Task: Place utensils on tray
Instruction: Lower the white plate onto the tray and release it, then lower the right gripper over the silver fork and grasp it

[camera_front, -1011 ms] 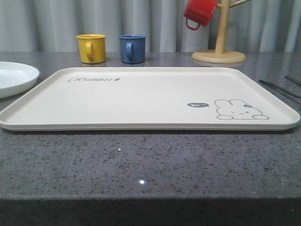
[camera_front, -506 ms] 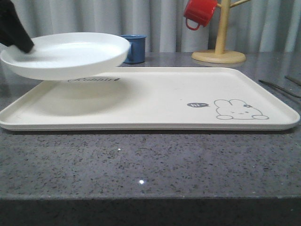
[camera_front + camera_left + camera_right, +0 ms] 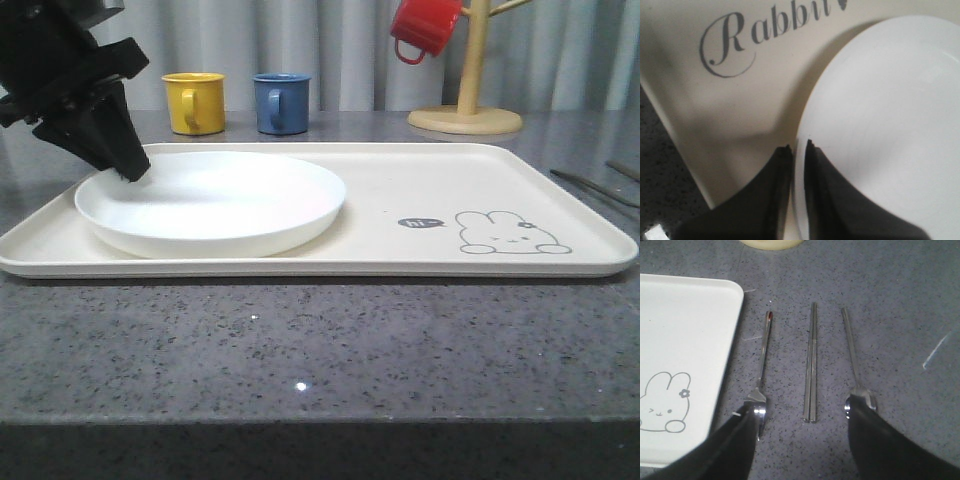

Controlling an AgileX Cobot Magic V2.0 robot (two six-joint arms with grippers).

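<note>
The cream tray (image 3: 420, 190) with its rabbit drawing lies across the middle of the table. A white round plate (image 3: 215, 200) rests on the tray's left half. My left gripper (image 3: 132, 168) is shut on the plate's left rim; in the left wrist view the left gripper (image 3: 797, 150) has one finger on each side of the plate (image 3: 880, 115) rim. The utensils lie on the stone right of the tray (image 3: 685, 340): fork (image 3: 762, 355), chopsticks (image 3: 811, 365), spoon (image 3: 852, 355). My right gripper (image 3: 805, 406) hangs open above their near ends, which its fingers partly hide.
A yellow mug (image 3: 194, 102) and a blue mug (image 3: 280, 102) stand behind the tray. A wooden mug tree (image 3: 467, 110) with a red mug (image 3: 425, 28) stands at the back right. Thin utensil handles (image 3: 592, 186) show at the table's right edge.
The left arm carried the white plate from the table's left, over the tray edge, and lowered it onto the tray's left half. The tray and mugs have not moved.
</note>
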